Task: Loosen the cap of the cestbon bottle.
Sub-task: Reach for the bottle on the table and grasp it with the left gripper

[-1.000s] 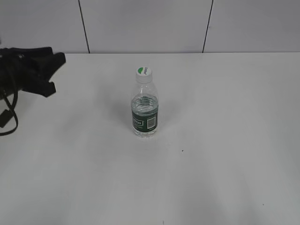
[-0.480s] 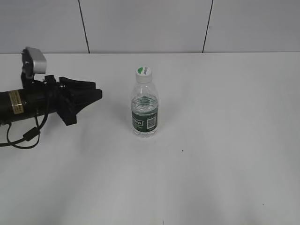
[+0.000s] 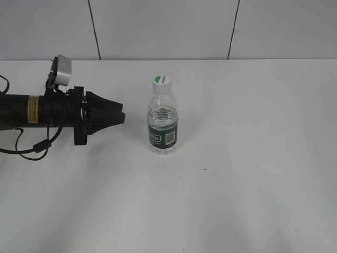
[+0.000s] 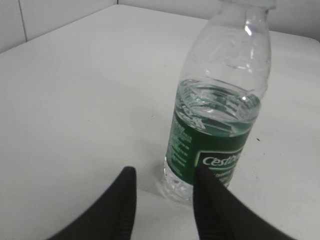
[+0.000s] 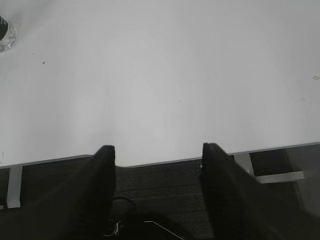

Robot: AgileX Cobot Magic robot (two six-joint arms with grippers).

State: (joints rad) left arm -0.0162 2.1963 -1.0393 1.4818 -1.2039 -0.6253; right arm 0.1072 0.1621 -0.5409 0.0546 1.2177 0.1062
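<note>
The cestbon bottle (image 3: 162, 125) stands upright in the middle of the white table, clear and ribbed with a dark green label. Its white cap (image 3: 161, 81) with a green half-patch sits on top. My left gripper (image 3: 122, 117) is open and empty, low over the table, a short way left of the bottle and pointing at it. In the left wrist view the bottle (image 4: 220, 120) stands just beyond the open jaws (image 4: 165, 177); the cap is cut off at the top edge. My right gripper (image 5: 157, 150) is open and empty over the table's edge, out of the exterior view.
The white table (image 3: 253, 158) spreads around the bottle. A tiled wall (image 3: 168, 26) stands behind it. The left arm's black cable (image 3: 31, 147) hangs by the table's left side. The bottle's base shows at the right wrist view's far left (image 5: 6, 36).
My left arm has moved right across the table toward the bottle, its jaws now close to the bottle's left side. The bottle has not moved.
</note>
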